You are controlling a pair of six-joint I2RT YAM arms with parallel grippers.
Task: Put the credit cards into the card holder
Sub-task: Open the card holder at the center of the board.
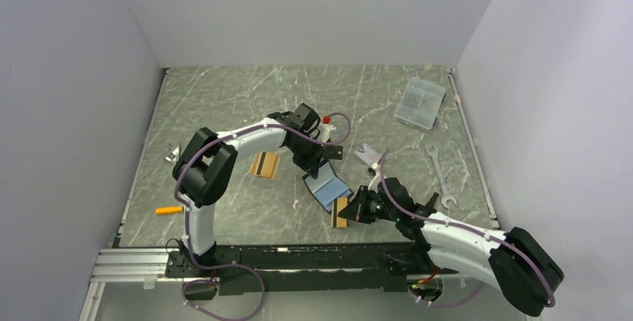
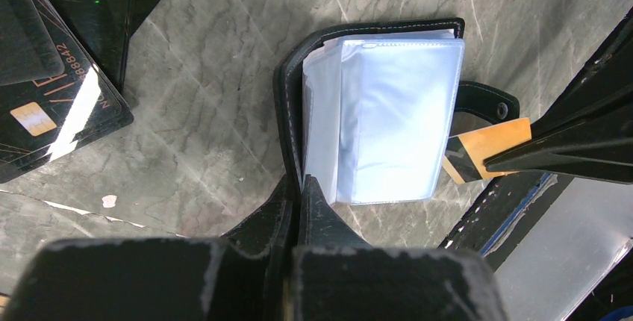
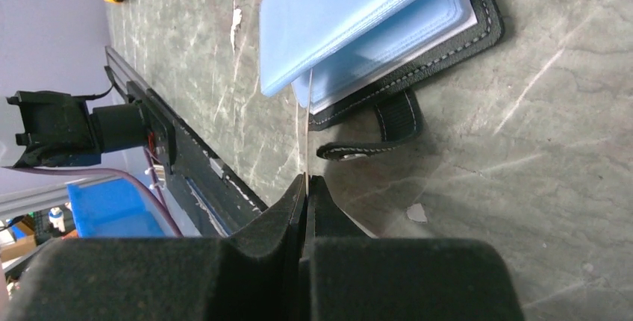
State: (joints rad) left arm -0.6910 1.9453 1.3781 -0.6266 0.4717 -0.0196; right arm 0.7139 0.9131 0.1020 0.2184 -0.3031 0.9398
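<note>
On the table (image 1: 224,97), your left gripper (image 2: 300,187) is pinched tight on the cover edge of the open card holder (image 2: 388,112). Your right gripper (image 3: 307,183) is clamped on an orange-gold card (image 2: 489,144), its end just beside that holder.

Top camera looks down; close wrist cameras share the card holder (image 2: 381,112).

1. The black cards (image 2: 52,104) ran off the left wrist view's left edge.
2. The right gripper (image 2: 522,145) hid part of the orange-gold card (image 2: 481,145).
3. The card holder (image 3: 373,22) ran past the right wrist view's top edge.
</note>
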